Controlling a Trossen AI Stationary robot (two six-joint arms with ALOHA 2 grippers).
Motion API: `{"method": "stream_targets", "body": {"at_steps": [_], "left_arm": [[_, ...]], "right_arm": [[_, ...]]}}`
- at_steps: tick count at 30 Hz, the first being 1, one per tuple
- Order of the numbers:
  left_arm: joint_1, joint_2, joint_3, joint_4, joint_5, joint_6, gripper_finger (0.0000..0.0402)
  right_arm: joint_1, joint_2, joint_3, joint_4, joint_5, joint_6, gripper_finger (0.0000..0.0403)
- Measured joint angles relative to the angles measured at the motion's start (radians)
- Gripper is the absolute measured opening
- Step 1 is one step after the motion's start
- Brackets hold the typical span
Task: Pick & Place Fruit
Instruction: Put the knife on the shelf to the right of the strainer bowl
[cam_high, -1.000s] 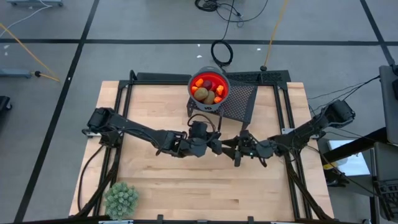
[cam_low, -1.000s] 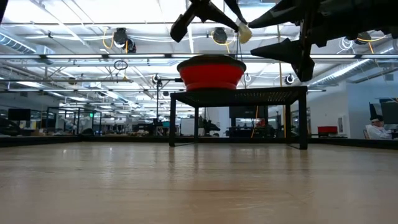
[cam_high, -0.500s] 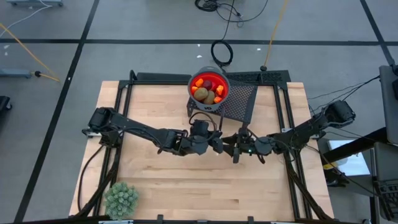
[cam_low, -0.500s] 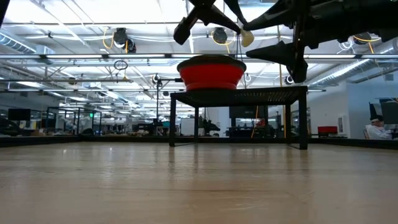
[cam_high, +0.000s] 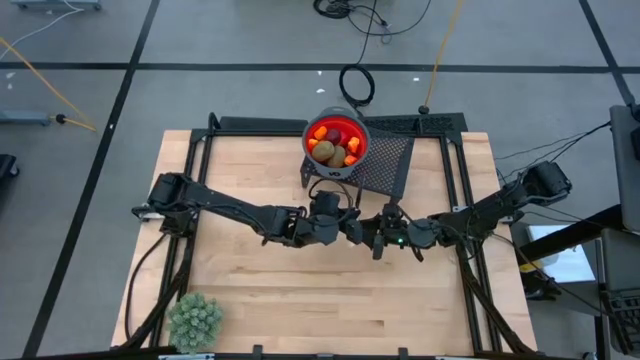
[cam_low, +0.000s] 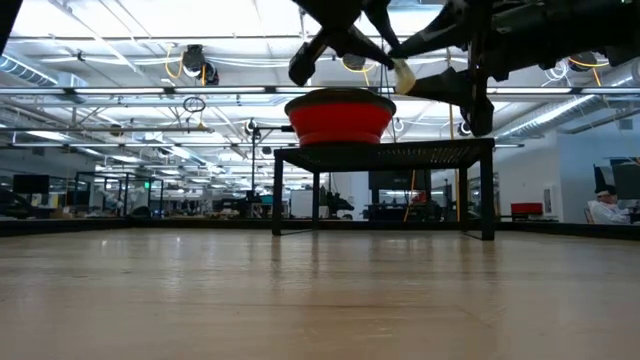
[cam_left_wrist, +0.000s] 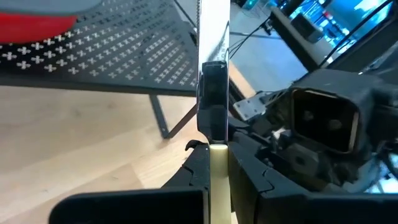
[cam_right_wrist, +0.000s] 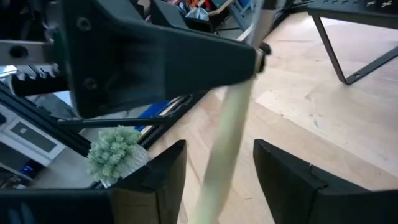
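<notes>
Found fruit piled inside red bowl: brown oval ones, dark red round one, small orange bits. Saw no fruit elsewhere on tabletop. Saw bowl on one end of black mesh stand, at the middle of tabletop's far edge.

Found left gripper near tabletop centre, just in front of stand, reaching in from the left side. Saw its fingers clamped shut on pale yellow handle of knife; in left wrist view, saw blade running straight out past fingertips toward mesh stand.

Found right gripper reaching in from the right, nose to nose with left gripper, almost touching. Saw its fingers spread apart on either side of the same yellow handle, with gaps on both sides in right wrist view. Judged no grip there.

Confirmed in low view both grippers raised well above tabletop, at about bowl height, with pale handle end showing between them. Couldn't tell from there which dark part belonged to which arm.

Spotted pale green spiky plant ball at near left corner of tabletop, well apart from both grippers. Noted a seated person far back in room, at right edge of low view.
</notes>
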Motion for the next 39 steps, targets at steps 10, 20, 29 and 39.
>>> {"method": "stream_targets", "body": {"at_steps": [10, 20, 29, 39], "left_arm": [[0.000, 0.002, 0.000, -0.007, 0.007, 0.000, 0.0021], [0.000, 0.002, 0.000, -0.007, 0.018, 0.011, 0.0021], [0.000, 0.001, 0.000, -0.006, 0.021, 0.009, 0.0021], [0.000, 0.001, 0.000, -0.011, 0.026, 0.005, 0.0022]], "right_arm": [[0.001, 0.000, 0.000, -0.003, -0.003, -0.001, 0.0092], [0.001, 0.000, -0.002, -0.009, -0.021, 0.005, 0.0047], [0.001, 0.000, -0.002, -0.007, -0.024, 0.008, 0.0044], [0.001, 0.000, -0.002, -0.018, -0.027, 0.029, 0.0044]]}}
